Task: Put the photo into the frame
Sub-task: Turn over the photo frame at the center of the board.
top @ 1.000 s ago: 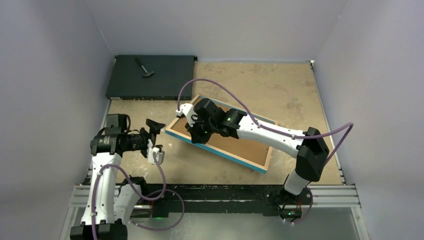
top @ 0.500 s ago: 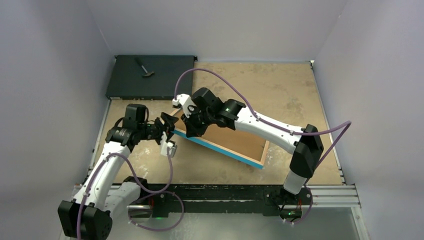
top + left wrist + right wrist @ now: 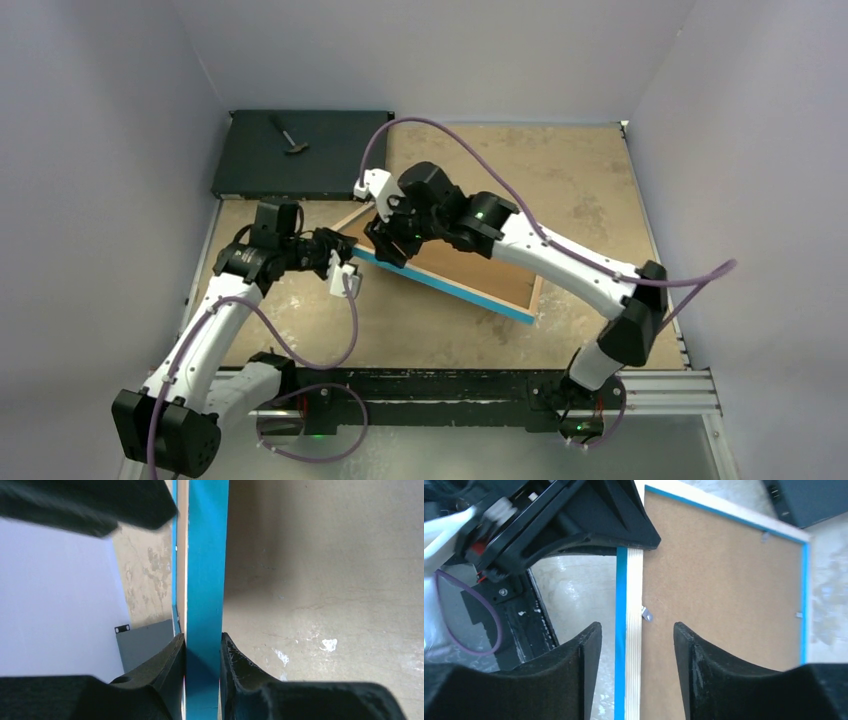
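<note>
The frame (image 3: 470, 272) is held back side up above the middle of the table, its blue edge towards me and a brown backing panel (image 3: 724, 605) set in it. My left gripper (image 3: 340, 262) is shut on the frame's left edge. In the left wrist view both pads press the blue rim (image 3: 205, 580) of the frame, with the left gripper (image 3: 203, 650) closed round it. My right gripper (image 3: 386, 243) hovers open over that same end. Its fingers straddle the wood-and-blue rim (image 3: 633, 630) without touching it, the right gripper (image 3: 636, 635) standing apart. The photo is out of view.
A flat black box (image 3: 300, 155) sits at the back left with a small tool (image 3: 290, 138) on it. Small metal tabs (image 3: 647, 614) hold the backing panel. Grey walls enclose the table on three sides. A black rail (image 3: 430, 385) runs along the near edge.
My left arm swung in from the left and closed on the frame's left edge. My right gripper opened and let go of the frame, rising slightly toward the back.
</note>
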`<state>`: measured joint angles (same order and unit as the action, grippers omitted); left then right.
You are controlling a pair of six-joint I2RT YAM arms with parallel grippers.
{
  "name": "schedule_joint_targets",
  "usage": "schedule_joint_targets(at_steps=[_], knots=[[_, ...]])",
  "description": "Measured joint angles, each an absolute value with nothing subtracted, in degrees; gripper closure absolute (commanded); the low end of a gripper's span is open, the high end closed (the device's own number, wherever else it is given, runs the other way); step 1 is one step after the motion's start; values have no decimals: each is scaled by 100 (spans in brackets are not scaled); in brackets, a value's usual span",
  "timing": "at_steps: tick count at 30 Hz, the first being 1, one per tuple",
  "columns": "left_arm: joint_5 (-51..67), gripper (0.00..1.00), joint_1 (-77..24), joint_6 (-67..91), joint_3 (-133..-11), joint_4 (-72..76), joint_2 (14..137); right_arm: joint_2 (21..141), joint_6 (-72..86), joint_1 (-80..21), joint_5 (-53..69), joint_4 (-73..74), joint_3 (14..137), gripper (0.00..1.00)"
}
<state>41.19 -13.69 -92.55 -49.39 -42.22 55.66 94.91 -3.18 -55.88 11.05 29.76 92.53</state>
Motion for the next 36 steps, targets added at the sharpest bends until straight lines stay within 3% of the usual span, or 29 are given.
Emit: schedule_joint_targets(at_steps=[9, 20, 28, 32, 34, 36], knots=[[4530, 100, -1441, -8298, -5953, -4250, 6189, 8243, -1035, -5610, 141, 3293, 8984, 29], [4569, 100, -1446, -8149, -6501, -4735, 6453, 8517, -1483, -5846, -749, 3765, 8823, 26], [4584, 100, -1446, -7889, -6558, -4724, 6462, 8600, -1612, -6163, -1205, 3778, 8812, 49], [4600, 98, -1446, -7594, -6615, -4628, 6460, 8597, -1645, -6165, -1476, 3701, 8809, 76], [4600, 86, -1446, -7452, -6637, -4571, 6458, 8584, -1767, -6154, -1533, 3653, 8809, 79], [4604, 67, -1446, -7389, -6654, -4480, 6438, 8573, -1796, -6154, -1457, 3667, 8809, 78]])
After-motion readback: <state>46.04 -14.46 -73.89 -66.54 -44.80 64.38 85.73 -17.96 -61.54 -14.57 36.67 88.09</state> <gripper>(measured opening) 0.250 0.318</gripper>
